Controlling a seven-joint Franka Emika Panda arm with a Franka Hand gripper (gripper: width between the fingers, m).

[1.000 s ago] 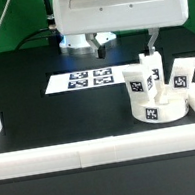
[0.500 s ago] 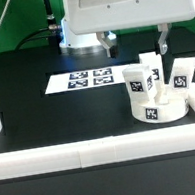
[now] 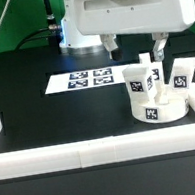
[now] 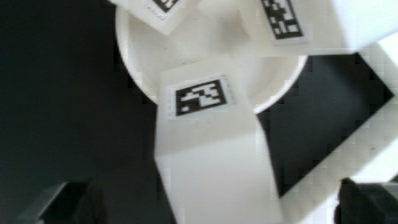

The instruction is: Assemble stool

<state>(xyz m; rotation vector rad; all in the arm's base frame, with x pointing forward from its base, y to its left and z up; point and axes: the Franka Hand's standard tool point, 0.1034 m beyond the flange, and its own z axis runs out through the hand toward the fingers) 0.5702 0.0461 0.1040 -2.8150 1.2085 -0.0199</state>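
Toward the exterior view's right, hard against the corner of the rails [image 3: 113,144], we find the stool parts bunched together: the seat [image 3: 156,107] lying flat, one leg [image 3: 136,79] standing on it, another leg [image 3: 179,74] further to that view's right, and a third leg [image 3: 147,66] partly hidden behind the first. Our gripper [image 3: 135,48] hangs over this cluster with its jaws spread wide and nothing between them; one fingertip sits off to the exterior view's left of the legs, the other by the rear leg, left of the right-hand one.

So the relation that matters is nearly straight down. From the wrist view we look onto the seat [image 4: 205,75] and a long white leg [image 4: 214,150] running away from it, with both dark fingertips [image 4: 54,205] flanking the leg's near end. Its long axis appears to run across the line between the fingers, which we judge a workable way to straddle it.

We cannot tell from either view how high the fingers ride above the parts. The marker board [image 3: 81,81] lies well apart, to the exterior view's left.
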